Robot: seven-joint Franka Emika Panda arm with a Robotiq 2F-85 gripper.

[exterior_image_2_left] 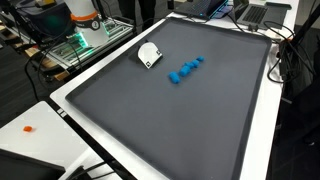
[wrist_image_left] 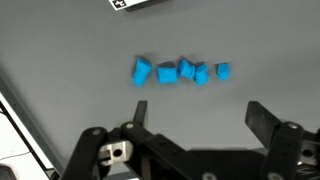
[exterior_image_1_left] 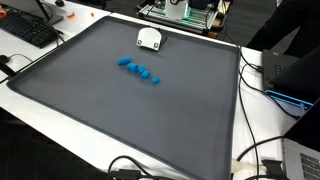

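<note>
Several small blue blocks (wrist_image_left: 180, 72) lie in a short row on a dark grey mat (wrist_image_left: 90, 40); both exterior views show them toward the mat's far end. My gripper (wrist_image_left: 200, 110) hangs above the mat on the near side of the row, open, with nothing between its two black fingers (wrist_image_left: 262, 115). A small white domed object (exterior_image_1_left: 149, 39) (exterior_image_2_left: 149, 54) sits beyond the blocks; in the wrist view only its edge, with a printed marker (wrist_image_left: 135, 3), shows at the top. In the exterior views the gripper itself is out of frame.
The mat (exterior_image_1_left: 120, 110) covers a white table (exterior_image_2_left: 60, 110). A keyboard (exterior_image_1_left: 30, 30) lies off one corner. A laptop (exterior_image_1_left: 292, 80) and cables (exterior_image_1_left: 255, 150) line one side. An equipment stand (exterior_image_2_left: 85, 35) is behind the table, and a small orange item (exterior_image_2_left: 28, 128) lies on the white edge.
</note>
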